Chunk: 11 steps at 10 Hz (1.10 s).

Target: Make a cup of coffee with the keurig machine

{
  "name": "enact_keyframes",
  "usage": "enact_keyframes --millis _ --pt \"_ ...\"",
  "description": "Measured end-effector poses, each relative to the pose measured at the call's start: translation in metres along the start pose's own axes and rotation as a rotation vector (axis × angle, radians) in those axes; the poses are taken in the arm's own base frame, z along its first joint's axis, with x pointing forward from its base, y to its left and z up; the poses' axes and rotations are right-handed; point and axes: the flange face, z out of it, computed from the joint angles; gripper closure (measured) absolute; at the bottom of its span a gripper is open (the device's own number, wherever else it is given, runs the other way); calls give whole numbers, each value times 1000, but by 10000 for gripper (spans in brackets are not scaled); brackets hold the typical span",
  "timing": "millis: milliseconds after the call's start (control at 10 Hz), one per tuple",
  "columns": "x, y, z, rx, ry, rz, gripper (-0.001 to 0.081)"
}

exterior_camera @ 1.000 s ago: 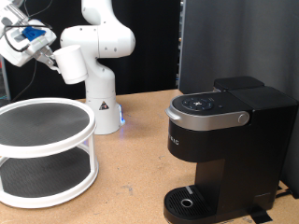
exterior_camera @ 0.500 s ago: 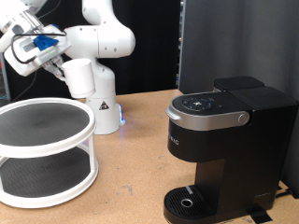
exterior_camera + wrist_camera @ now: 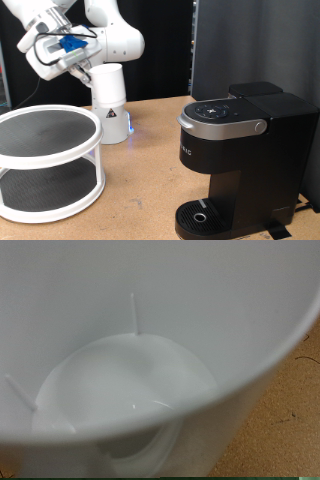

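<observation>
My gripper [image 3: 87, 67] is high at the exterior view's top left, in the air in front of the arm's white base. It is shut on the cup [image 3: 104, 84], a plain white cylinder that hangs from the fingers; its handle shows below the rim in the wrist view. In the wrist view the cup's white inside [image 3: 130, 380] fills the picture and looks empty; the fingers are hidden there. The keurig machine [image 3: 245, 150] stands at the exterior view's right, black with a silver-grey handle, lid shut, and its round drip base [image 3: 200, 215] is bare.
A white two-tier round rack [image 3: 45, 165] with dark shelves stands at the exterior view's left, below the gripper. The arm's base [image 3: 112, 120] is behind it. A wooden table top [image 3: 150, 180] lies between the rack and the machine. A dark grey panel stands behind the machine.
The gripper with the cup has moved towards the exterior view's right and slightly down, from over the rack's far left to in front of the arm's base. The machine has not changed.
</observation>
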Motion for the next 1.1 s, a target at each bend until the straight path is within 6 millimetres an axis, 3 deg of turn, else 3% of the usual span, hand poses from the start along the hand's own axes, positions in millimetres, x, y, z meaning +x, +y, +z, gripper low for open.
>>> enact_keyframes --millis 400,800,1100 --pt "5 -4 5 -5 6 4 736" --pt "24 -23 33 -62 17 6 736" --pt "26 -29 47 -55 -12 -8 736"
